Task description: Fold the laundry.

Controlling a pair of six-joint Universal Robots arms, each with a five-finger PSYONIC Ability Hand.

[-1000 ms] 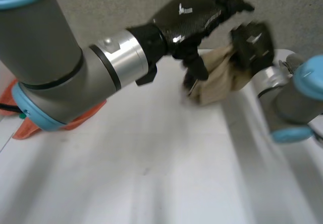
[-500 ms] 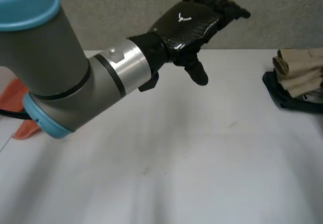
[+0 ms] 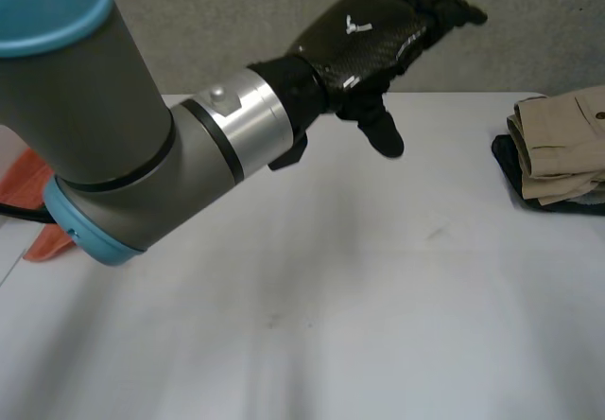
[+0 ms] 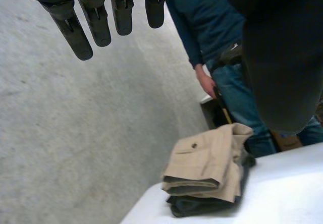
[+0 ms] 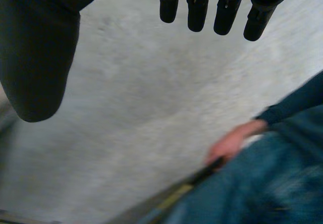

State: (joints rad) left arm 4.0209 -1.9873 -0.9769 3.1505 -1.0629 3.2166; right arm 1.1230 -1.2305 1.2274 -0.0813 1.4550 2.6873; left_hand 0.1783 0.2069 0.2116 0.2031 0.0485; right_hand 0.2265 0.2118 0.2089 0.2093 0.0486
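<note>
Tan folded trousers [image 3: 560,146] atop a dark garment [image 3: 506,166] at the white table's [image 3: 378,297] edge, my left hand [image 3: 364,37] aloft, fingers [image 4: 70,32] straight, my right hand [image 5: 35,47] released too

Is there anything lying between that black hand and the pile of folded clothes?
No. In the head view, the stretch of white table between the left hand and the folded clothes is bare.

Folded clothes stack [image 3: 558,150] on white table [image 3: 378,278]
</note>
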